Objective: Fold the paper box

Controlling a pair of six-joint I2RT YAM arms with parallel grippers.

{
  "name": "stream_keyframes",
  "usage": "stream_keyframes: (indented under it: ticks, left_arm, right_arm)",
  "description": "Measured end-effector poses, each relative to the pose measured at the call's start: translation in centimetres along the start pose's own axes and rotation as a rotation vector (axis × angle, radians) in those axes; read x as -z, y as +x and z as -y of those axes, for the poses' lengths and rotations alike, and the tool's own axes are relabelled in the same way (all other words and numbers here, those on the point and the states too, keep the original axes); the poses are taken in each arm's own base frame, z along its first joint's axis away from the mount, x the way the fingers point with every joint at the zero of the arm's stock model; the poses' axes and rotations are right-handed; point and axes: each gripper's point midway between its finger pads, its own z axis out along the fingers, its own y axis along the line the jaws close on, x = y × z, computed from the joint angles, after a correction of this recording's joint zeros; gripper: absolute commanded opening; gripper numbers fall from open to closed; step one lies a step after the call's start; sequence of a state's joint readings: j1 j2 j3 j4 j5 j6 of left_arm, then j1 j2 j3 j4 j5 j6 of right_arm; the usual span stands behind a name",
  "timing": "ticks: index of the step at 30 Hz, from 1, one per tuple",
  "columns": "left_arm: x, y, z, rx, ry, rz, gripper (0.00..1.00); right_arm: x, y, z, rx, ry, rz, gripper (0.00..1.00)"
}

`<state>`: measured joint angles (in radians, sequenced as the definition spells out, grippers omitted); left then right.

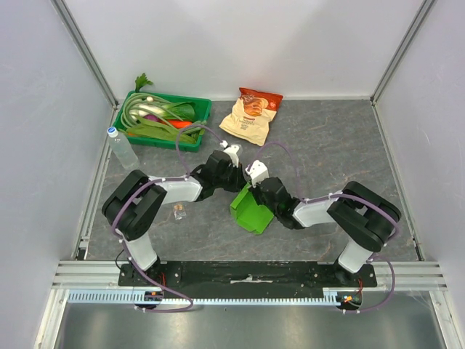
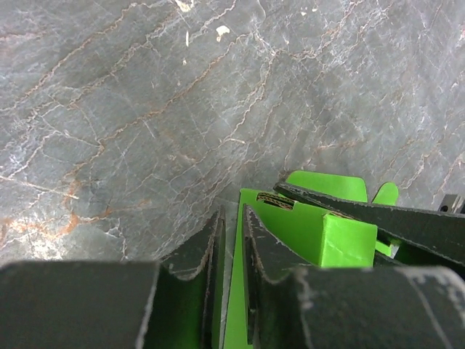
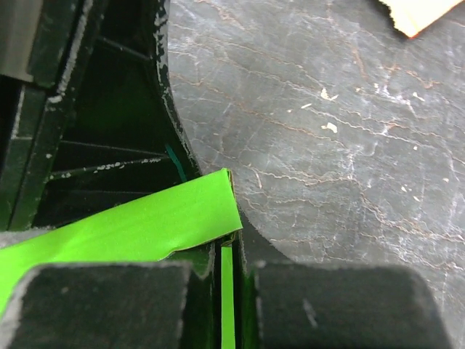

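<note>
The paper box (image 1: 252, 211) is bright lime green and stands tilted on the grey table between the two arms, with its flaps up. My left gripper (image 1: 236, 183) reaches it from the upper left. In the left wrist view the left gripper (image 2: 231, 214) is shut on a thin green wall of the box (image 2: 305, 233). My right gripper (image 1: 257, 193) comes from the right. In the right wrist view the right gripper (image 3: 229, 251) is shut on a thin green panel, with a folded green flap of the box (image 3: 145, 225) just past it.
A dark green tray (image 1: 203, 109) of vegetables stands at the back left. A beige-and-red snack bag (image 1: 251, 115) lies at the back middle; its corner also shows in the right wrist view (image 3: 418, 11). A water bottle (image 1: 122, 147) stands at the left. A small object (image 1: 179, 213) sits near the left arm.
</note>
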<state>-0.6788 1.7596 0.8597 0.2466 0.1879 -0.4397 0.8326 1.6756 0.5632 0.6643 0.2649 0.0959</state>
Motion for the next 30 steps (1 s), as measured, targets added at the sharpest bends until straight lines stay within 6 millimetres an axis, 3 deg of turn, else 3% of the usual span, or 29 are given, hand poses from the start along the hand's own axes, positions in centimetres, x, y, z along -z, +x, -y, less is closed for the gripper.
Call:
stream_keyframes:
  ticks: [9, 14, 18, 23, 27, 30]
  left_arm:
    - [-1.0, 0.0, -0.1, -0.003, 0.009, 0.007, 0.2]
    - [-1.8, -0.3, 0.5, 0.019, 0.059, 0.025, 0.19]
    - [-1.8, -0.2, 0.6, 0.026, 0.063, 0.023, 0.2]
    - [-1.7, 0.4, 0.7, 0.025, 0.057, -0.003, 0.21]
    - [-1.4, 2.0, 1.8, 0.008, 0.067, -0.059, 0.21]
    - [-1.3, 2.7, 2.2, -0.004, 0.068, -0.09, 0.21]
  right_arm:
    - [0.4, 0.2, 0.3, -0.063, 0.226, 0.004, 0.0]
    - [0.6, 0.3, 0.5, -0.088, 0.249, 0.006, 0.0]
    - [0.9, 0.5, 0.8, -0.102, 0.251, 0.009, 0.2]
    - [1.4, 0.6, 0.6, -0.11, 0.232, -0.019, 0.32]
    - [2.6, 0.9, 0.4, -0.094, 0.195, -0.067, 0.47]
    - [3.7, 1.0, 0.6, -0.09, 0.17, -0.107, 0.53]
